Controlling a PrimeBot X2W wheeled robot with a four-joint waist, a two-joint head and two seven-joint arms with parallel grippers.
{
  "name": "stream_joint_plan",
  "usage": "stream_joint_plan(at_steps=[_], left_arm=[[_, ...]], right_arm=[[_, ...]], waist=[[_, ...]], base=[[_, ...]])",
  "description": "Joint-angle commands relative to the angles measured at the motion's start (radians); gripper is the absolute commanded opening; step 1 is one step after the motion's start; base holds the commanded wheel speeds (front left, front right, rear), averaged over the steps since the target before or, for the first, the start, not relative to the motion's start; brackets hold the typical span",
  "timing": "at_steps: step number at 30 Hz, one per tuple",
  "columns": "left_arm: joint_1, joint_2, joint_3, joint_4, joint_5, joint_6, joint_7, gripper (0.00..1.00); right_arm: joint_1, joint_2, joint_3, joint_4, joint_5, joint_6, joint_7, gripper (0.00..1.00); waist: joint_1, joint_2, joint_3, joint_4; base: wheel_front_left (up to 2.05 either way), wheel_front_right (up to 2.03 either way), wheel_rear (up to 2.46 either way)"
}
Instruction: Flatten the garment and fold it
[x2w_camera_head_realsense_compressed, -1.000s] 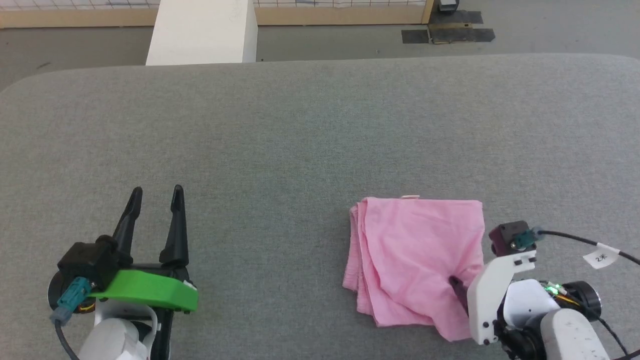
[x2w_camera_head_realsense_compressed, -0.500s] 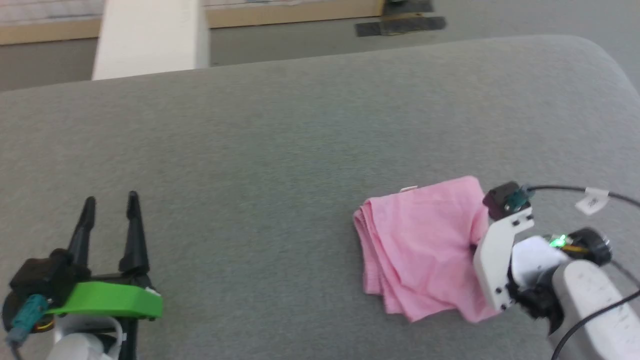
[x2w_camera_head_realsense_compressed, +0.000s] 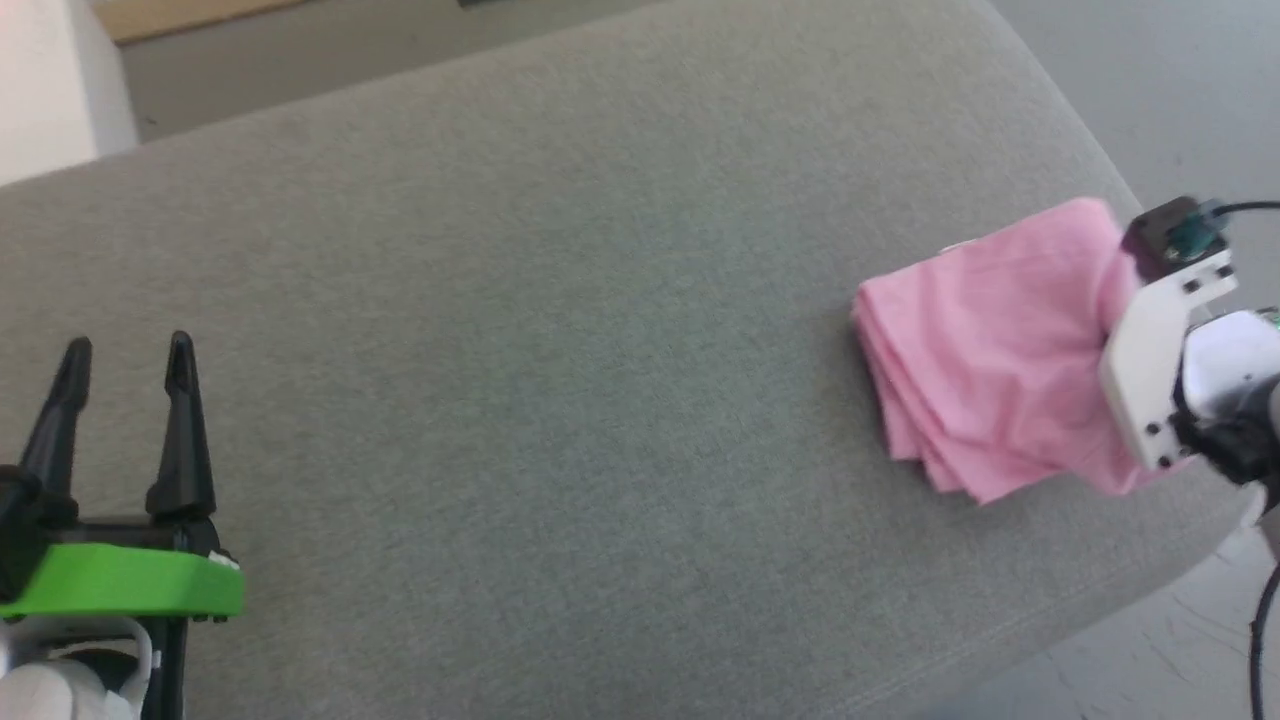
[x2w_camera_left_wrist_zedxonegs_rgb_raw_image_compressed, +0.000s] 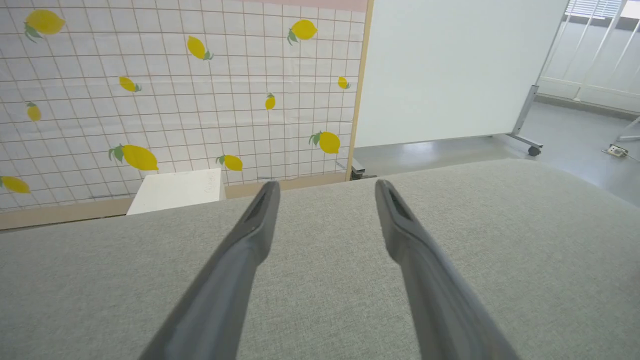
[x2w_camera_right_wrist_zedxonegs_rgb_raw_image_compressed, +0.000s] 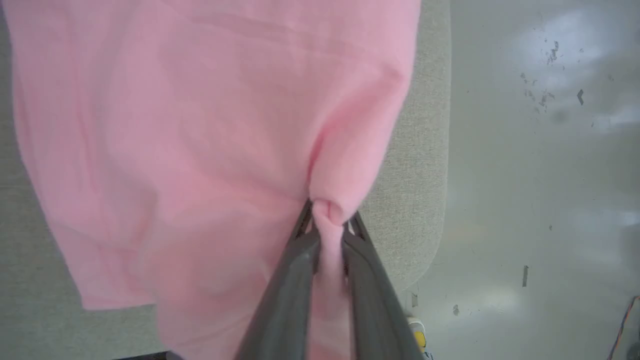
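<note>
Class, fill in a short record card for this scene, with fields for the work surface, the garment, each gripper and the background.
Surface: grey fabric-covered table with rounded corners
Cloth: pink garment, folded in layers, near the table's right edge
Left arm: left gripper open, holding nothing, over the table and well apart from the garment
Right arm: right gripper shut on a bunched pinch of the garment
Background: lemon-print wall, white panel, grey floor

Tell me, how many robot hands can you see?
2. The left hand is at the lower left, open above the grey pad. The right hand is at the pad's right edge, shut on the garment.
</note>
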Motion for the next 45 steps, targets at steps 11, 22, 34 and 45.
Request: stream_joint_plan(at_steps=[11, 22, 34, 45], left_arm=[[-0.052, 0.074, 0.013, -0.132, 0.031, 0.016, 0.083, 1.0], [-0.056, 0.087, 0.021, -0.154, 0.029, 0.026, 0.095, 1.0], [-0.088, -0.035, -0.053, 0.026, -0.014, 0.015, -0.018, 1.0], [-0.153, -0.104, -0.093, 0.137, -0.011, 0.008, -0.075, 1.0]], right_arm=[[-0.106, 0.018, -0.243, 0.168, -0.147, -0.002, -0.121, 0.0], [-0.127, 0.1, -0.57, 0.224, -0.378, -0.002, -0.201, 1.0], [-0.184, 0.189, -0.466, -0.07, -0.133, -0.002, -0.575, 1.0], [0.036, 0.438, -0.412, -0.374, -0.163, -0.002, -0.776, 1.0]], waist=[[0.0, -0.0001, 0.226, 0.016], [0.0, -0.0001, 0.253, 0.057], [0.0, -0.0001, -0.014, 0.166], [0.0, -0.0001, -0.137, 0.312]], base=[[0.0, 0.0, 0.0], [0.0, 0.0, 0.0], [0.0, 0.0, 0.0], [0.0, 0.0, 0.0]])
